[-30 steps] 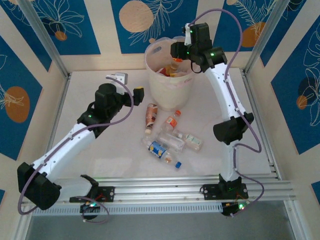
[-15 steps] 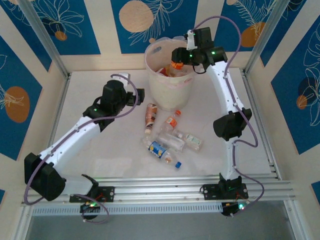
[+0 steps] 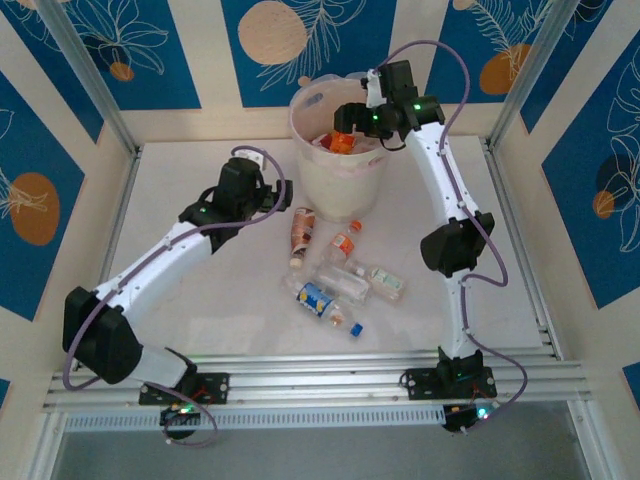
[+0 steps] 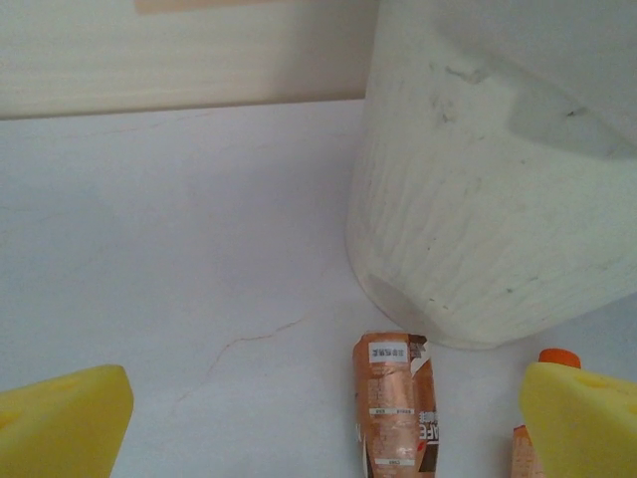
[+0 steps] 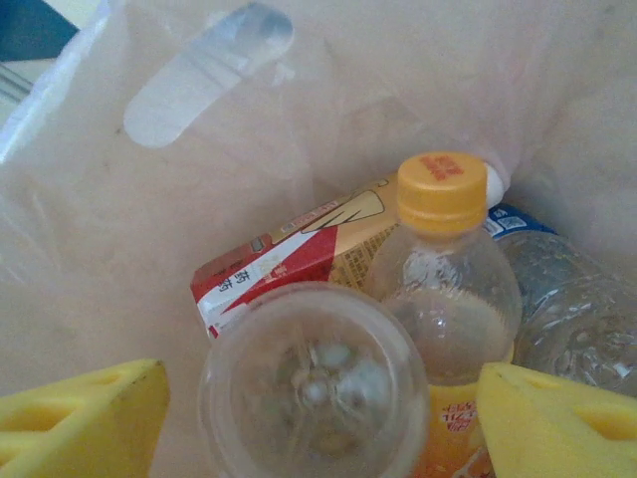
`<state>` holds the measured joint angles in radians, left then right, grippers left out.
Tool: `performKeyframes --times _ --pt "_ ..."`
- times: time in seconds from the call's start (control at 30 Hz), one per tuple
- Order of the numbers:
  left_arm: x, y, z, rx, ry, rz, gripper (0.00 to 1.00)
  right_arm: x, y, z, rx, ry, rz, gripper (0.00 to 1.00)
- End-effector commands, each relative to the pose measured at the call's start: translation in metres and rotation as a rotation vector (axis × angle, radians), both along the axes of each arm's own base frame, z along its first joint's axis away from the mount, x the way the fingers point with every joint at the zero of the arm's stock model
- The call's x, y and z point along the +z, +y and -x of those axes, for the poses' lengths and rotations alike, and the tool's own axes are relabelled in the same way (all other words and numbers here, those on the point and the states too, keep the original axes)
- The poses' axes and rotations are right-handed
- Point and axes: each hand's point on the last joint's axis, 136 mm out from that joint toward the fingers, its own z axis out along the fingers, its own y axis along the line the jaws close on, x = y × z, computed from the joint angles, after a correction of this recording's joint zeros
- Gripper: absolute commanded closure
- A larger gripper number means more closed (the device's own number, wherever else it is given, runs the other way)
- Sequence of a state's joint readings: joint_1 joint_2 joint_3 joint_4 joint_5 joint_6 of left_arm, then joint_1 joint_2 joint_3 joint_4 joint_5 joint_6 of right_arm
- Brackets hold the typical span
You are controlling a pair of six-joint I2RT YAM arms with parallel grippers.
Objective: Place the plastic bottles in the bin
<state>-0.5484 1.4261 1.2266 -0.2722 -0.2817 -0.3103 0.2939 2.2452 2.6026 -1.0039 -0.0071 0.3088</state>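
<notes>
The bin [image 3: 340,185] stands at the back of the table, a cream bucket lined with a thin bag. My right gripper [image 3: 347,125] hangs over its mouth, open. A clear bottle [image 5: 314,383] shows bottom-first between the yellow fingers [image 5: 85,418], touching neither. Beneath it in the bin lie an orange-capped bottle [image 5: 443,269] and a blue-labelled clear one [image 5: 567,299]. My left gripper [image 4: 323,423] is open, high over the table beside the bin [image 4: 478,199], with a copper-brown bottle [image 4: 396,408] lying below it. Several more bottles [image 3: 340,285] lie scattered mid-table.
A red and cream carton [image 5: 289,259] lies in the bin among the bottles. An orange cap [image 4: 559,356] peeks out by my left gripper's right finger. Metal frame posts and patterned walls enclose the table [image 3: 200,290], with rails along the near edge.
My right gripper has opened over the bin and let go of the clear bottle. My left arm has come down beside the bin.
</notes>
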Motion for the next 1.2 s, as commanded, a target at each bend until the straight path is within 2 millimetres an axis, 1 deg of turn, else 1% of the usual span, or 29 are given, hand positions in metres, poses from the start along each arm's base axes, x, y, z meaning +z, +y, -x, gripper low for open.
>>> performKeyframes --times 0.0,0.13,0.23,0.4,0.57,0.7,0.87,1.0,1.1,1.17 --pt "0.005 -0.004 -0.003 0.005 0.007 0.018 0.00 0.007 -0.005 0.001 -0.009 -0.014 0.018 0.14" --pt "-0.003 -0.006 -0.003 -0.003 0.031 0.008 0.01 0.023 -0.008 0.003 -0.013 -0.050 0.016 0.14" --pt "-0.014 -0.006 -0.002 -0.005 0.057 -0.008 0.01 0.035 -0.010 0.007 -0.015 -0.075 0.012 0.13" --pt "-0.034 -0.010 0.001 -0.024 0.106 -0.014 0.00 0.061 -0.013 0.016 -0.017 -0.129 0.002 0.08" --pt "-0.055 -0.020 0.006 -0.061 0.160 0.023 0.03 0.087 -0.015 0.030 -0.009 -0.181 -0.005 0.05" --pt "-0.078 -0.027 0.013 -0.076 0.219 0.071 0.06 0.108 -0.016 0.045 -0.008 -0.226 0.001 0.00" --pt "-0.105 -0.036 0.019 -0.089 0.285 0.107 0.09 0.126 -0.019 0.065 -0.015 -0.271 0.022 0.01" --pt "-0.122 -0.045 0.020 -0.106 0.318 0.128 0.09 0.139 -0.026 0.084 -0.043 -0.304 0.040 0.01" --pt "-0.133 -0.051 0.019 -0.105 0.342 0.124 0.04 0.144 -0.030 0.099 -0.061 -0.331 0.053 0.01" --pt "-0.140 -0.053 0.017 -0.103 0.354 0.113 0.03 0.145 -0.032 0.109 -0.073 -0.349 0.055 0.01"
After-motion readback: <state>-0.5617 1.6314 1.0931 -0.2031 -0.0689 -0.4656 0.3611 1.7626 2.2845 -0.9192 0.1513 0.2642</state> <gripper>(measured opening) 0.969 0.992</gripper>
